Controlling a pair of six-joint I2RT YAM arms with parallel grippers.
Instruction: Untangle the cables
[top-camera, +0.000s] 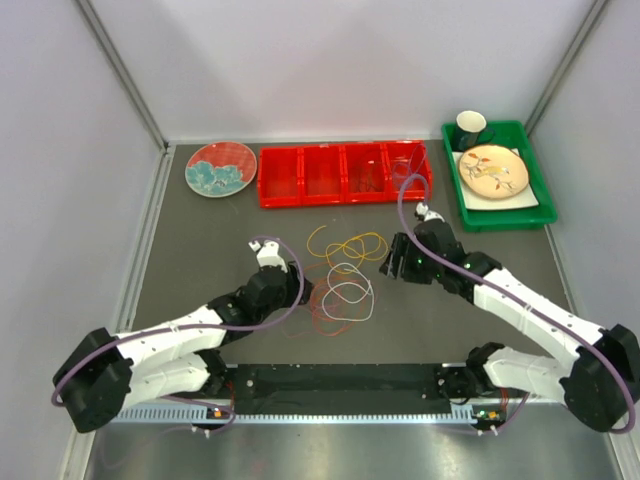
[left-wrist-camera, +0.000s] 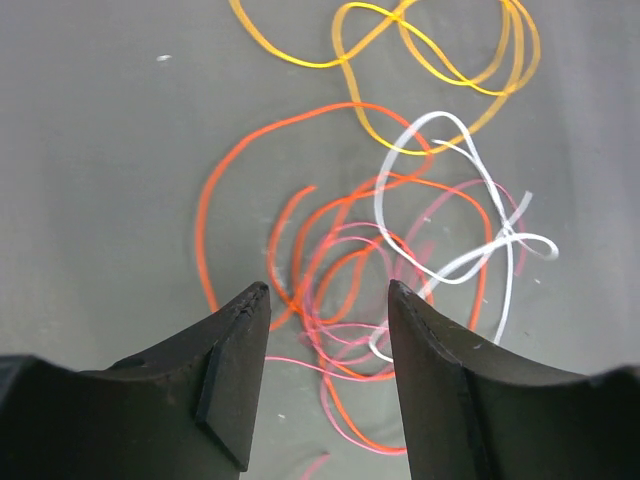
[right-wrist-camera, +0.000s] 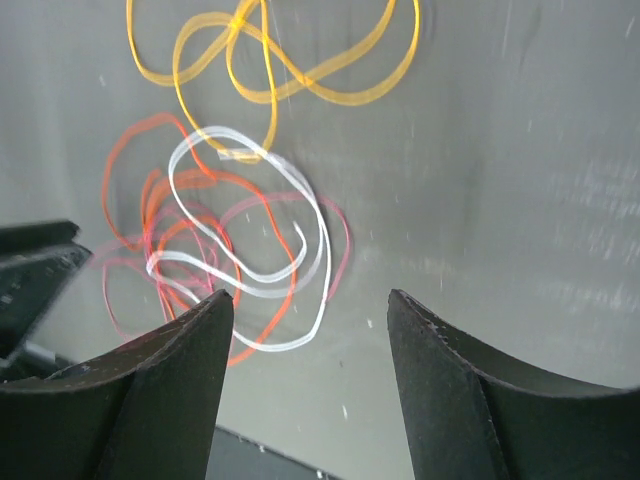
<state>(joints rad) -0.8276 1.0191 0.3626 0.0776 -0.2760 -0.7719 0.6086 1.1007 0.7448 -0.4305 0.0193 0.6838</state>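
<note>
The cables (top-camera: 342, 272) lie in a loose overlapping heap on the grey table between my two grippers. A yellow one (left-wrist-camera: 300, 64) loops at the far side. A white one (left-wrist-camera: 440, 117) crosses an orange-red one (left-wrist-camera: 203, 215) and thin pink strands (left-wrist-camera: 328, 368). My left gripper (left-wrist-camera: 328, 290) is open and hovers low over the near left of the heap, with pink and orange strands showing in the gap between its jaws. My right gripper (right-wrist-camera: 310, 297) is open and empty at the heap's right side, above the white cable (right-wrist-camera: 322, 255).
A red divided tray (top-camera: 340, 203) stands at the back centre. Left of it sits a patterned plate (top-camera: 220, 168). A green tray (top-camera: 540, 210) at the back right holds a plate (top-camera: 493, 170) and a dark cup (top-camera: 471, 125). White walls close in both sides.
</note>
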